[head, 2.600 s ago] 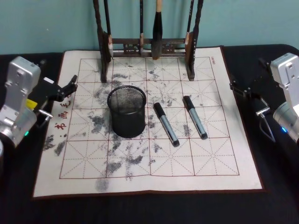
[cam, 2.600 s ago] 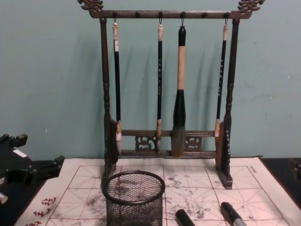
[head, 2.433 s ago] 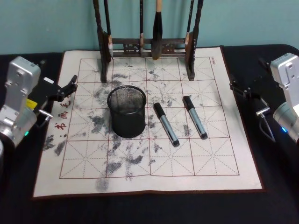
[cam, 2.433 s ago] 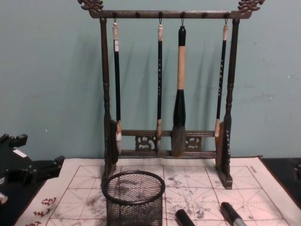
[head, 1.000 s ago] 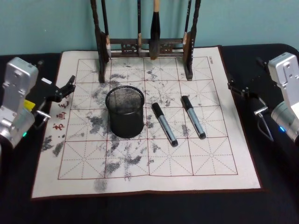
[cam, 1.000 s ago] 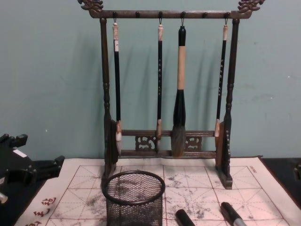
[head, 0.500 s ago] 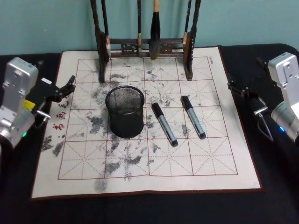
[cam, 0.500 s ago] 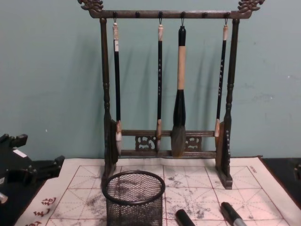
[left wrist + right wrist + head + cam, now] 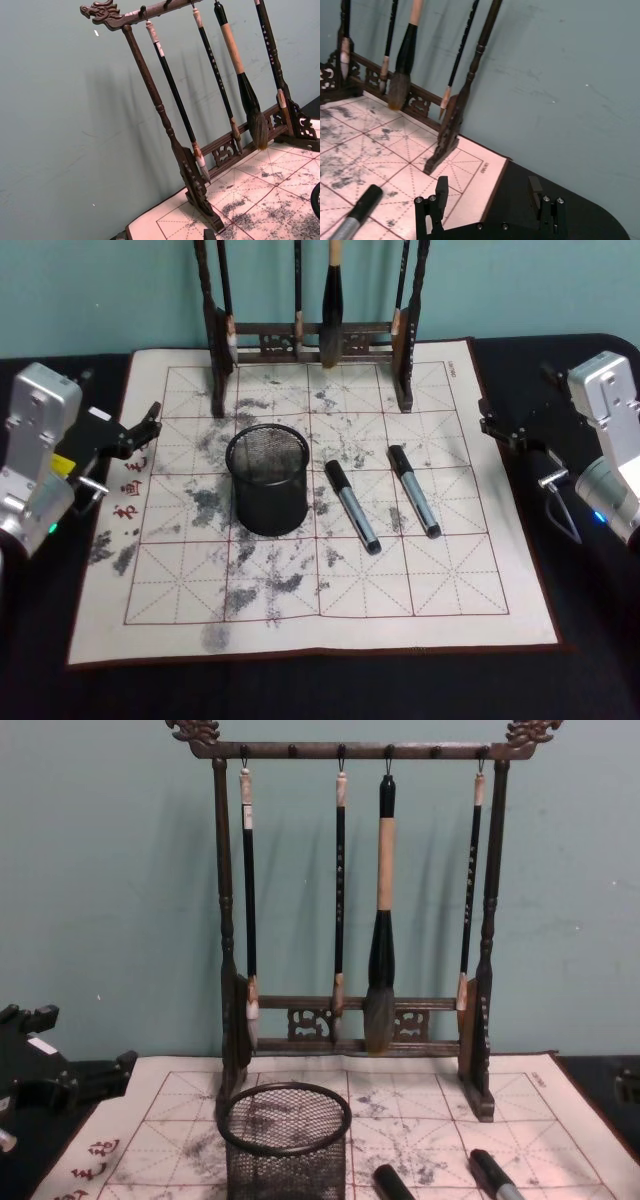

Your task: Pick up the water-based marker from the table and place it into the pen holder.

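Brush rack (image 9: 224,900) (four brushes (image 9: 381,950) hanging) stands on the ink-stained mat (image 9: 330,620).

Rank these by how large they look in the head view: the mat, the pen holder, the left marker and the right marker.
Largest to smallest:
1. mat
2. pen holder
3. left marker and right marker, which look about alike, so those two stay unranked.

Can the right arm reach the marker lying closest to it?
Probably yes. The right gripper sits open just right of the mat; only bare mat separates it from the nearer marker. The left gripper is parked opposite.
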